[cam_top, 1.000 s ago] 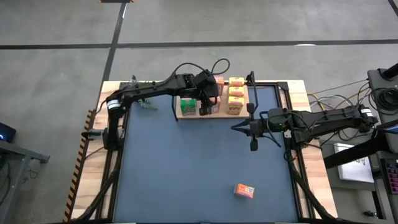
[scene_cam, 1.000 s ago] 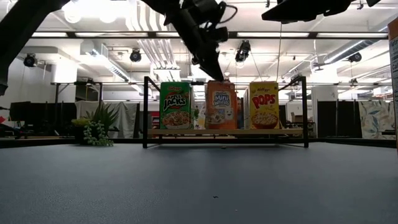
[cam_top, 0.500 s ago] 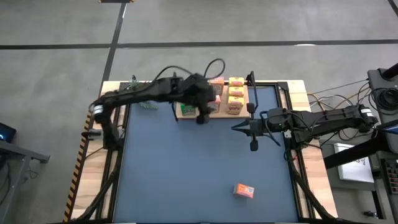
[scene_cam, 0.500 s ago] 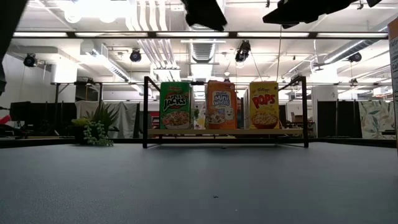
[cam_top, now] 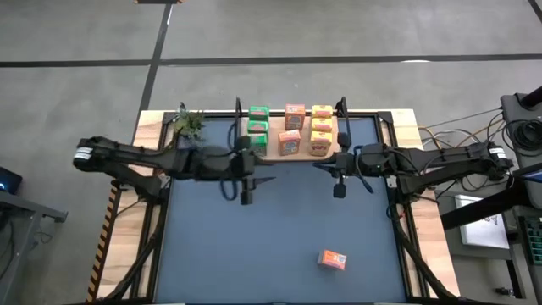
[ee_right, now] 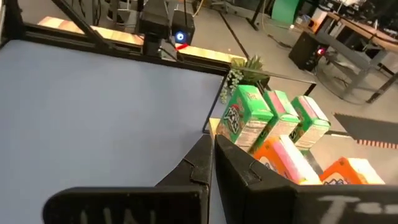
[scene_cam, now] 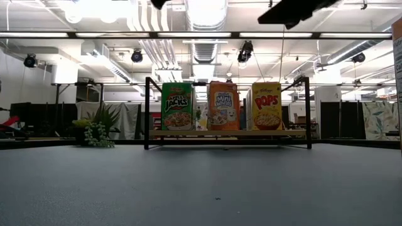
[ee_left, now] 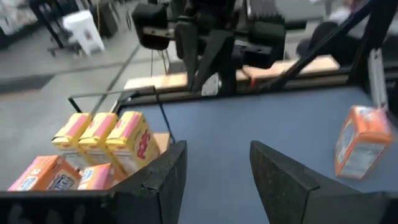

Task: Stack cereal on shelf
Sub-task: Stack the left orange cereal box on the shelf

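The shelf (cam_top: 273, 151) stands at the table's far edge with several cereal boxes upright on its board (scene_cam: 226, 133): green (cam_top: 257, 127), pink-red (cam_top: 290, 142) and yellow (cam_top: 321, 129) rows. One pink-orange cereal box (cam_top: 332, 259) lies on the blue mat near the front right, also seen in the left wrist view (ee_left: 360, 140). My left gripper (cam_top: 267, 178) hovers open over the mat, in front of the shelf's left end, with nothing between its fingers (ee_left: 217, 174). My right gripper (cam_top: 318, 166) hovers shut in front of the shelf's right end (ee_right: 211, 155).
A green plastic plant (cam_top: 190, 123) stands at the far left beside the shelf. Thin black posts (scene_cam: 147, 113) rise at the shelf's ends. The blue mat (cam_top: 271, 237) lies open between the arms and the loose box.
My left gripper has drawn back from the front pink-red box on the shelf, rising and moving toward the table's near and left side, and has tipped from pointing down to nearly level. The box stays upright on the shelf.
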Action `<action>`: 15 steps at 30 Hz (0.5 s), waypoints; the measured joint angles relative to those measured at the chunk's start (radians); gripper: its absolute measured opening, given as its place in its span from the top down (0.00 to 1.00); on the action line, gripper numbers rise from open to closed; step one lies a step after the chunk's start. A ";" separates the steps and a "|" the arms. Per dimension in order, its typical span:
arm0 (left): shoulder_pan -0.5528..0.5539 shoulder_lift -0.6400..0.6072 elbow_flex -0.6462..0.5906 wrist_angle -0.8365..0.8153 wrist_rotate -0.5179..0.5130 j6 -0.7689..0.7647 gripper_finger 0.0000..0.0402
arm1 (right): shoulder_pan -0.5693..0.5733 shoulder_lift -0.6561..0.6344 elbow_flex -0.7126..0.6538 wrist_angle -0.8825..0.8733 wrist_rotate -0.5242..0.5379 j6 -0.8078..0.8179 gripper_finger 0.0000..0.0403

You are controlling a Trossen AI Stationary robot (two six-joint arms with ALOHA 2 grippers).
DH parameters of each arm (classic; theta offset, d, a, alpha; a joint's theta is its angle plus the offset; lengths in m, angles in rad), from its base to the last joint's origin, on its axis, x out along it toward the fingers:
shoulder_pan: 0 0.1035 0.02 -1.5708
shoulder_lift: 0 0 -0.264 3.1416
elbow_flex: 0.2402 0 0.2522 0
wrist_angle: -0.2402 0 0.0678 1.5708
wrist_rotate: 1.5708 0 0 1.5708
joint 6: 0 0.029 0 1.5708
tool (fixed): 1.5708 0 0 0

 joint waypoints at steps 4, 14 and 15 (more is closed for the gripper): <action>-0.035 -0.087 -0.162 0.158 -0.027 -0.023 0.60 | -0.007 0.074 0.076 -0.042 0.000 -0.009 0.98; -0.045 -0.240 -0.415 0.363 -0.030 -0.062 0.60 | -0.109 0.328 0.390 -0.334 -0.009 -0.062 0.98; -0.045 -0.252 -0.433 0.375 -0.030 -0.066 0.60 | -0.130 0.357 0.429 -0.375 -0.017 -0.062 0.98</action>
